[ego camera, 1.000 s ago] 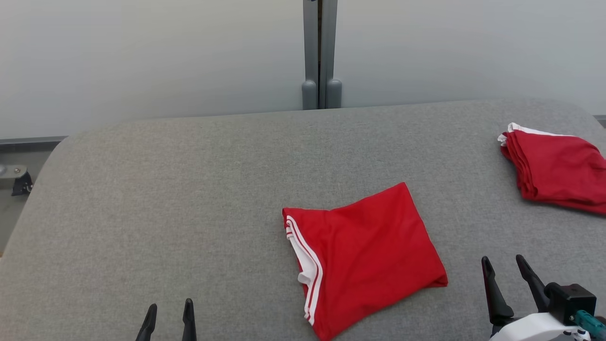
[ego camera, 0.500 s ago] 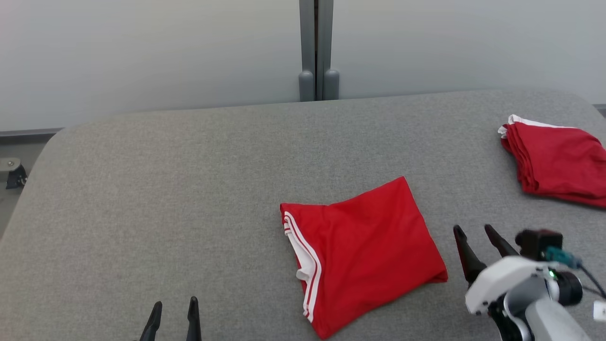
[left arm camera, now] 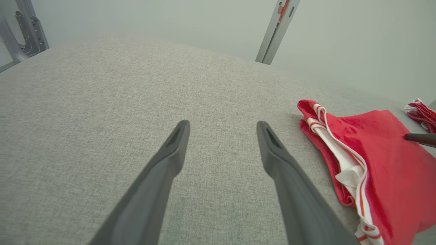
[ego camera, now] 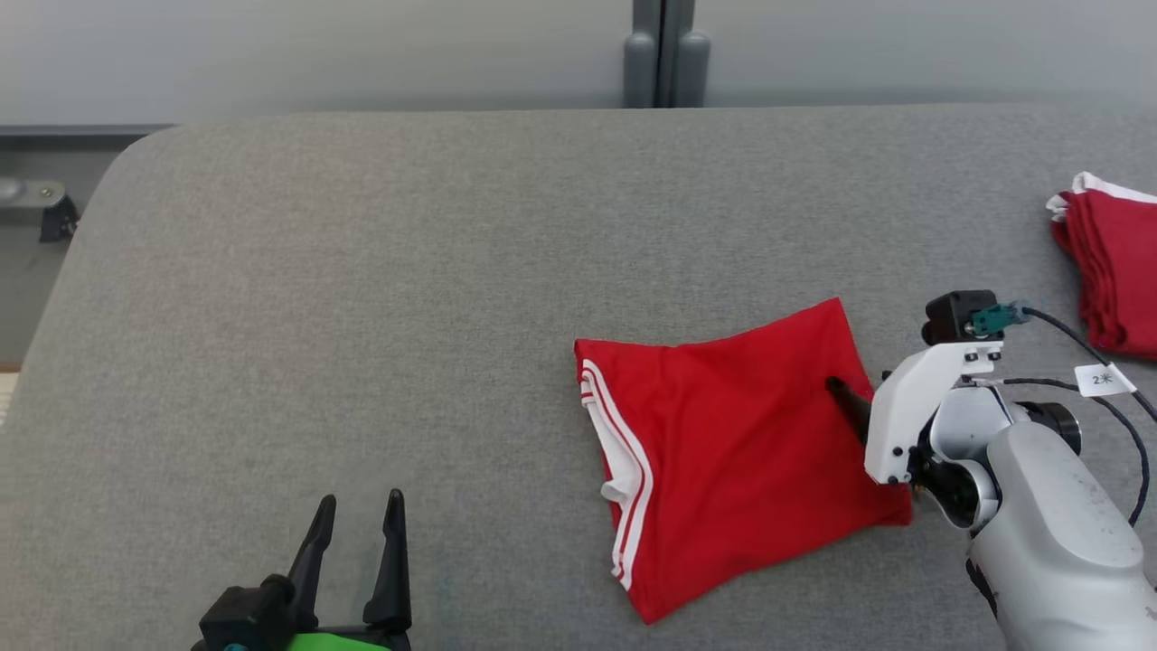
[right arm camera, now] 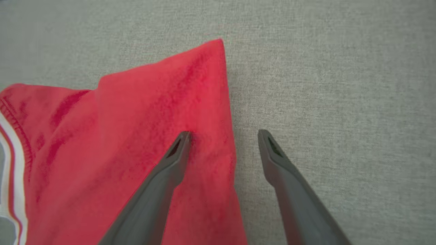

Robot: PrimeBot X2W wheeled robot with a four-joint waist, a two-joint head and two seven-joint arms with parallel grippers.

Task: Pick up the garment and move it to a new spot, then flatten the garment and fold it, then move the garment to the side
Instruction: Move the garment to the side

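A folded red garment point(ego camera: 723, 452) with white-striped trim along its left edge lies flat on the grey fabric-covered worktop point(ego camera: 362, 271), right of centre and towards the near side. The right tool point(right arm camera: 221, 136) is over the garment's right edge with its fingers apart. One finger point(right arm camera: 170, 163) is above the red cloth and the other above bare worktop just beside the edge. Whether either tip touches the surface cannot be told. The left tool point(ego camera: 362, 499) is at the near left, well apart from the garment, its fingers also spread with nothing between them. A second red garment point(ego camera: 1116, 271), folded, lies at the far right edge of the worktop. A grey post point(ego camera: 664, 45) stands behind the worktop.
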